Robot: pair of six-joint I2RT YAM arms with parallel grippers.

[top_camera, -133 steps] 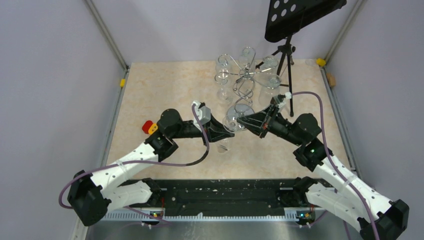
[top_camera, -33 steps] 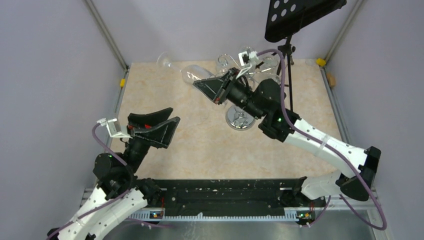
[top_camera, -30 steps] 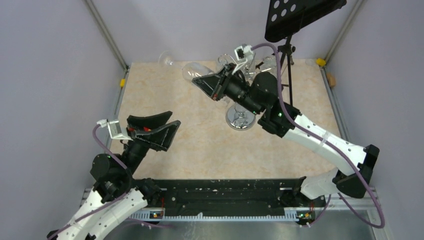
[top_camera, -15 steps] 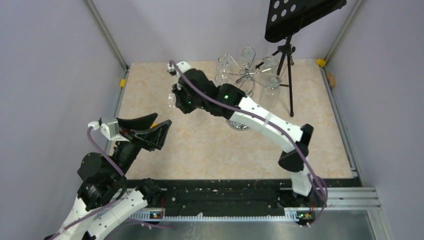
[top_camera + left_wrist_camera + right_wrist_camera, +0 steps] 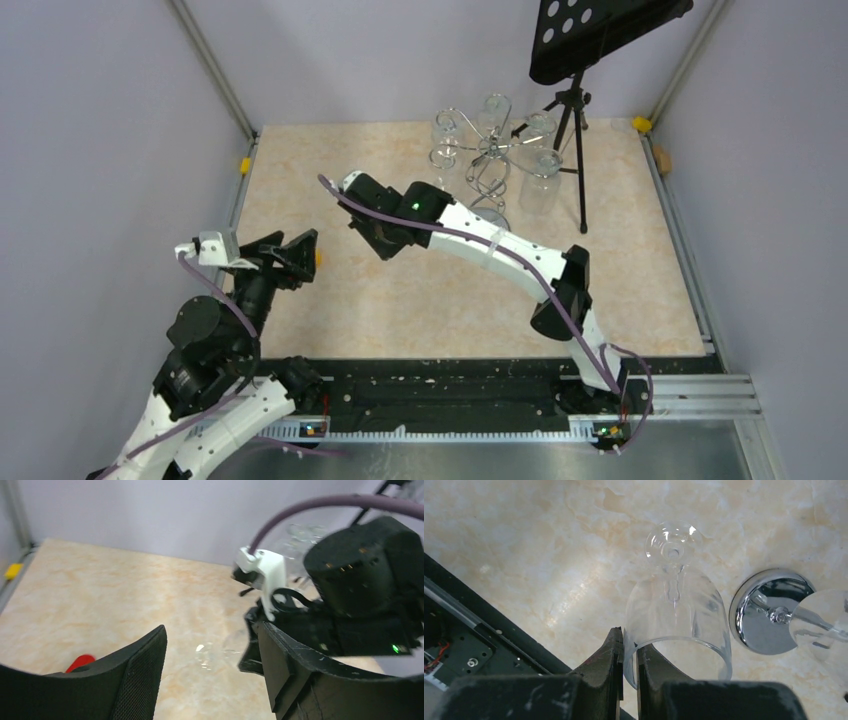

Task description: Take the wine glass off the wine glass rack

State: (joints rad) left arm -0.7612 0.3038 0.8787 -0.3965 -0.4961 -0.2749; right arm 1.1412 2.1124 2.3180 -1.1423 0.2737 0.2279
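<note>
The clear wine glass [image 5: 676,605] is held by its rim in my right gripper [image 5: 629,640], which is shut on it with one finger inside the bowl and one outside. Its foot [image 5: 672,542] points away towards the tabletop. From above, the right gripper [image 5: 380,235] reaches over the table's left-centre and hides the glass. The wine glass rack [image 5: 488,150] stands at the back, and its chrome base [image 5: 774,612] lies right of the glass. My left gripper [image 5: 210,635] is open at the near left, facing the faintly visible glass [image 5: 220,650] and holding nothing.
Several glasses [image 5: 443,130] still hang on the rack. A black music stand [image 5: 600,30] on a tripod [image 5: 575,110] stands right of it. A red object [image 5: 80,662] lies by my left gripper [image 5: 300,250]. Walls close in the left, back and right.
My right arm has swung the glass from beside the rack leftward and nearer, turning it foot-down over the table. My left gripper has drawn back left and opened wide.
</note>
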